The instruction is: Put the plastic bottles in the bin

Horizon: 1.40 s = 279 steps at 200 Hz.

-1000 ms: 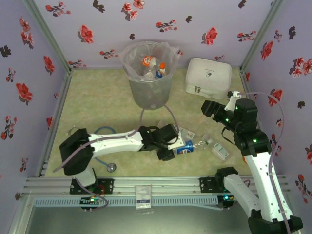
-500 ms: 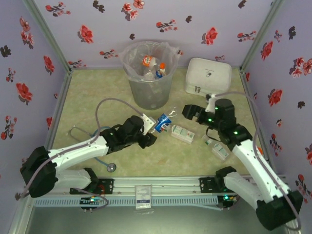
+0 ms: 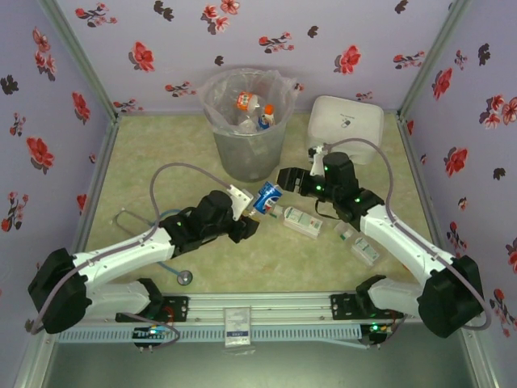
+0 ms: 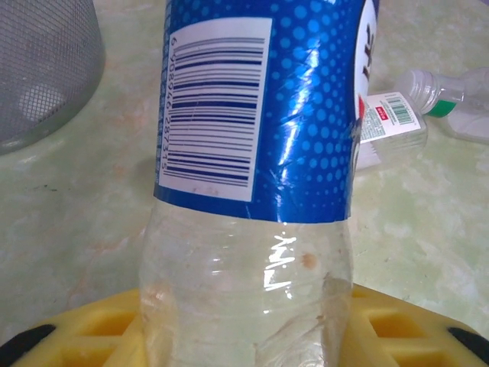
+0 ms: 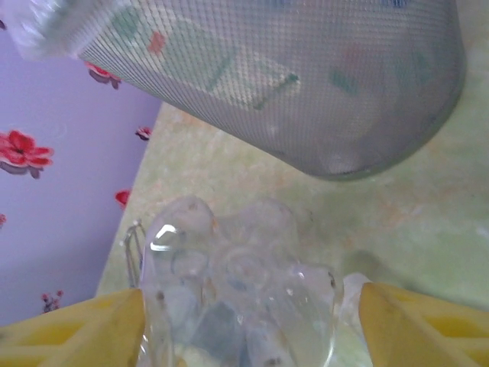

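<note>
My left gripper [image 3: 249,208] [image 4: 244,336] is shut on the clear part of a blue-labelled plastic bottle [image 3: 267,197] [image 4: 260,107], held off the floor just in front of the bin [image 3: 246,153] [image 4: 46,69] [image 5: 306,84]. My right gripper [image 3: 285,179] [image 5: 248,306] reaches in from the right. Its yellow fingers [image 5: 416,321] stand on either side of a clear bottle base [image 5: 237,290], with a small gap on the right side. Several bottles lie in the bin [image 3: 252,109]. On the floor lie two clear bottles with white-and-green labels.
A white latched case [image 3: 346,128] stands at the back right, behind the right arm. A blue-tubed stethoscope [image 3: 174,267] lies under the left arm near the front rail. Flowered walls close in three sides.
The left arm has carried the blue-labelled bottle from the floor up toward the bin. The right arm swung left to meet it, and its jaws narrowed.
</note>
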Each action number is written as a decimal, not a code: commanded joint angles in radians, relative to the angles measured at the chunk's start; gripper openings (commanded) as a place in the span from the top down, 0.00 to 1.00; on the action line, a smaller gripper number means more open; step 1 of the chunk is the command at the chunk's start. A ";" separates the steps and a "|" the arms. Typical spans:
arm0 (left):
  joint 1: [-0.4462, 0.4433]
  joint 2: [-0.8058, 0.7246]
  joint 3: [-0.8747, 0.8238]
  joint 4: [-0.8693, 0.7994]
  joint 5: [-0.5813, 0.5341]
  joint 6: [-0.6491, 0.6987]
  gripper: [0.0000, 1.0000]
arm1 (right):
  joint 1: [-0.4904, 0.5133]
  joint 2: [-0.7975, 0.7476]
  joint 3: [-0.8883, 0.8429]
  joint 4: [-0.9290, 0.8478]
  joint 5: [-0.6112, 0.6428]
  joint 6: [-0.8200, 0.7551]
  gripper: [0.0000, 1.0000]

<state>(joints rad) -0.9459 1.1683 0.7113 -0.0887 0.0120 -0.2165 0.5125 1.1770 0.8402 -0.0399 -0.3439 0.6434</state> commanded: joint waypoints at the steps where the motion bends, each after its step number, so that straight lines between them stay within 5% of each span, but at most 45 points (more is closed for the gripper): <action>1: -0.001 -0.039 -0.009 0.060 0.038 -0.001 0.58 | 0.001 0.017 0.037 0.070 0.010 0.015 0.33; 35: 0.001 -0.063 -0.019 0.085 0.037 -0.003 0.52 | 0.000 0.042 0.073 0.063 -0.009 0.014 0.49; 94: 0.017 -0.203 -0.006 -0.040 -0.075 0.007 0.01 | -0.051 -0.034 0.351 -0.201 0.035 -0.164 0.66; 124: 0.097 -0.371 0.002 -0.202 -0.119 0.023 0.00 | -0.109 -0.045 0.591 -0.292 0.067 -0.273 0.72; 153: 0.198 -0.489 -0.013 -0.301 -0.128 -0.018 0.00 | -0.123 0.025 0.758 -0.188 0.100 -0.379 0.78; 212: 0.277 -0.535 -0.042 -0.379 -0.131 -0.125 0.00 | -0.113 0.411 1.024 0.062 0.035 -0.462 0.91; 279: 0.282 -0.568 -0.051 -0.395 -0.139 -0.146 0.00 | -0.042 0.738 1.335 -0.277 -0.001 -0.679 0.93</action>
<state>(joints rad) -0.6739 0.6056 0.6701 -0.4725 -0.1055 -0.3389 0.4316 1.9053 2.0708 -0.1726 -0.3084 0.1055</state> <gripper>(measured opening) 0.996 0.520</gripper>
